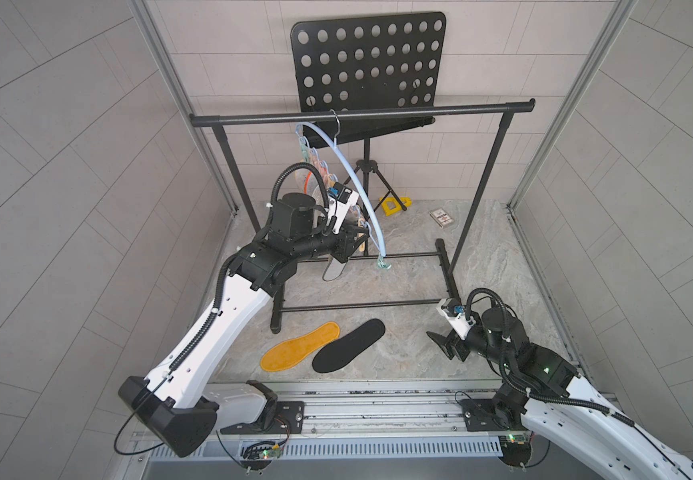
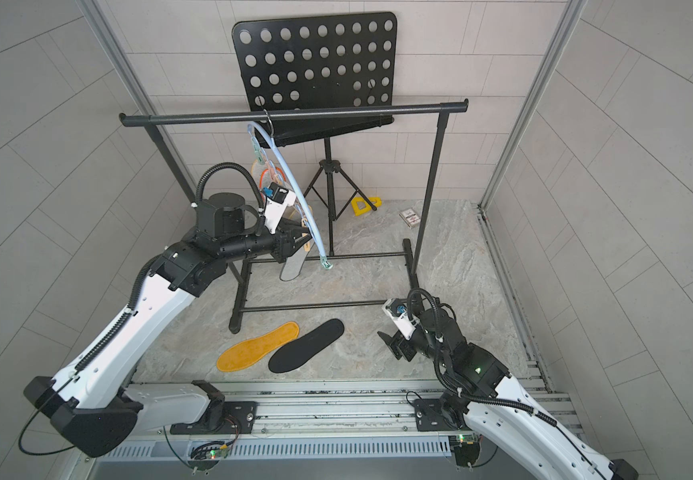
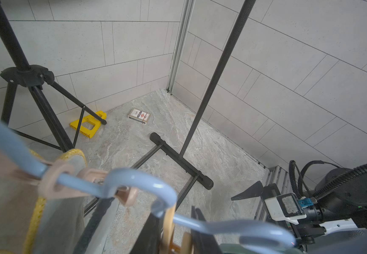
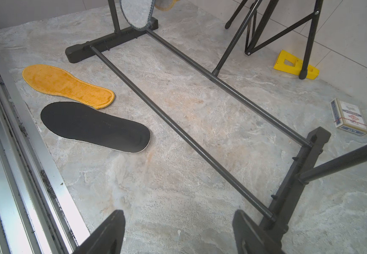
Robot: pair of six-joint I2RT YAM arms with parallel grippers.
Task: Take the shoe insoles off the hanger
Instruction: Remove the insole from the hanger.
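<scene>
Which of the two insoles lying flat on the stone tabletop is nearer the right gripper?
The black foot-shaped insole. It lies between the fuzzy mustard-yellow insole and the open right gripper, so the yellow one is farther away.

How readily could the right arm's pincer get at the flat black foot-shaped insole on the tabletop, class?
Probably yes: the right pincer stands open and empty, with only bare tabletop between it and the black insole. The black metal rack's base bars lie farther back.
</scene>
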